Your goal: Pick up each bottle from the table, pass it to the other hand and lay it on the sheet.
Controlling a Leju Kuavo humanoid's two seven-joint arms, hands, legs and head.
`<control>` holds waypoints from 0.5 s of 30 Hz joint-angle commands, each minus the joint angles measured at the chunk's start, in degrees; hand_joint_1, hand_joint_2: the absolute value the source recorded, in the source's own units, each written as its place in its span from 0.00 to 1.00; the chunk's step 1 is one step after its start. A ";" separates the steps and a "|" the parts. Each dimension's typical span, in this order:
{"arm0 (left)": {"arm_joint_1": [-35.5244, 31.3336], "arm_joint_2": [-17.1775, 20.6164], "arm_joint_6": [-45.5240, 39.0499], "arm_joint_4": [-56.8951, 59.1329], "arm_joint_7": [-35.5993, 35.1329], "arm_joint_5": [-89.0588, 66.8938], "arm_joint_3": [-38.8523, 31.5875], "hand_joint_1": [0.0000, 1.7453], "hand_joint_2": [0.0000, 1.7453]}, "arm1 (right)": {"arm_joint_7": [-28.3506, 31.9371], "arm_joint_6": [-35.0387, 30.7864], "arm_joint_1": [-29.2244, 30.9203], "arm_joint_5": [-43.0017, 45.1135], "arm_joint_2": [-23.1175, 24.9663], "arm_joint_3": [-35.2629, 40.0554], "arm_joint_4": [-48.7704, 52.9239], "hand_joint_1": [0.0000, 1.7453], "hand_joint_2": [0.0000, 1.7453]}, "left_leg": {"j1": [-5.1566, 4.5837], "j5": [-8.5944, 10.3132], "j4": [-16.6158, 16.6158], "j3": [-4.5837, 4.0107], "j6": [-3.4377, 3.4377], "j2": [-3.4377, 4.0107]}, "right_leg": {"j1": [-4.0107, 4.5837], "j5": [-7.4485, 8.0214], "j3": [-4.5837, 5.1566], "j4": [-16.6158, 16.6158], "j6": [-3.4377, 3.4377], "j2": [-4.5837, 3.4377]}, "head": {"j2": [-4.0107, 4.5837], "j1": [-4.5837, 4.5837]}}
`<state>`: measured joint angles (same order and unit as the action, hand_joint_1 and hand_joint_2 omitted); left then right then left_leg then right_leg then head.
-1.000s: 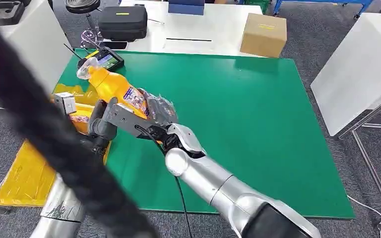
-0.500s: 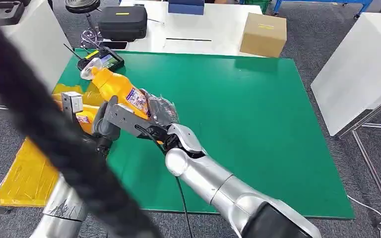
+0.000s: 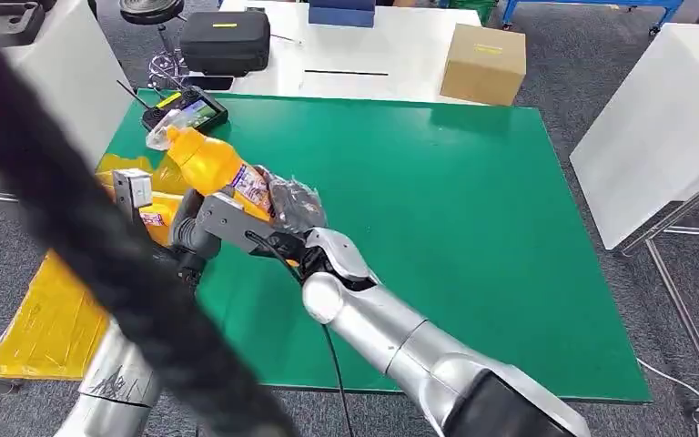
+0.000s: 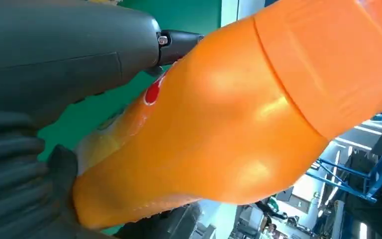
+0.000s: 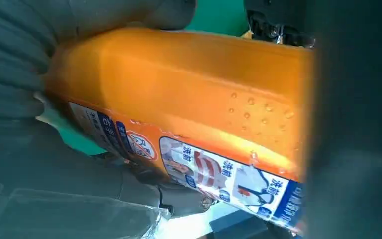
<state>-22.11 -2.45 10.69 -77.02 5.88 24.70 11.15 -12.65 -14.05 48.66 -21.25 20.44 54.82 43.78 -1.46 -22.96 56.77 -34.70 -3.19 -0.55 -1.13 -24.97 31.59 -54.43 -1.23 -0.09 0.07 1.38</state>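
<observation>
An orange bottle (image 3: 211,166) with a clear cap hangs tilted above the green table's (image 3: 437,200) left edge, cap pointing up and away. My right hand (image 3: 291,205) reaches across and grips its lower, labelled end (image 5: 179,114). My left hand (image 3: 193,223) comes up from below beside it; its thumb (image 4: 104,55) lies on one side of the bottle's body (image 4: 229,124) and its fingers on the other. A second orange bottle (image 3: 157,218) lies on the yellow sheet (image 3: 45,319) under the hands, partly hidden.
A thick black hose (image 3: 82,237) crosses the head view's left side, close to the camera. A handheld controller (image 3: 187,111) lies at the table's far left corner. Behind it a white table carries a black case (image 3: 226,41) and a cardboard box (image 3: 482,64). A white table (image 3: 655,118) stands to the right.
My left hand has moved in a little toward the bottle. The bottle has shifted slightly right and tilted a bit more, still held by my right hand.
</observation>
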 commanded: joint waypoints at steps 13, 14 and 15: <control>-4.68 -0.53 2.71 3.13 -0.55 1.75 3.49 0.00 1.00 | -0.75 4.44 2.98 1.07 -0.44 6.57 -4.41 1.00 1.00 | 0.08 -0.01 -0.03 0.14 0.23 -0.16 | 0.06 -0.07 -0.20 0.06 0.10 0.20 | 0.00 0.00; -4.68 -0.53 2.71 3.13 -0.55 1.75 3.49 0.00 1.00 | -0.75 4.44 2.98 1.07 -0.44 6.57 -4.41 1.00 1.00 | 0.10 -0.04 -0.04 0.25 0.32 -0.19 | 0.08 -0.11 -0.34 0.09 0.14 0.24 | 0.00 0.02; -4.68 -0.53 2.71 3.13 -0.55 1.75 3.49 0.00 1.00 | -0.75 4.44 2.98 1.07 -0.44 6.57 -4.41 1.00 1.00 | 0.08 -0.02 -0.03 0.15 0.25 -0.18 | 0.06 -0.08 -0.22 0.06 0.11 0.21 | 0.00 0.00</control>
<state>-21.92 -2.43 11.91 -76.94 5.49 26.34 11.15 -13.11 -11.83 50.19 -20.06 20.26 56.54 42.82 -1.46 -22.96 56.77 -34.69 -3.18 -0.54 -1.13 -24.97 31.61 -54.43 -1.23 -0.10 0.07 1.38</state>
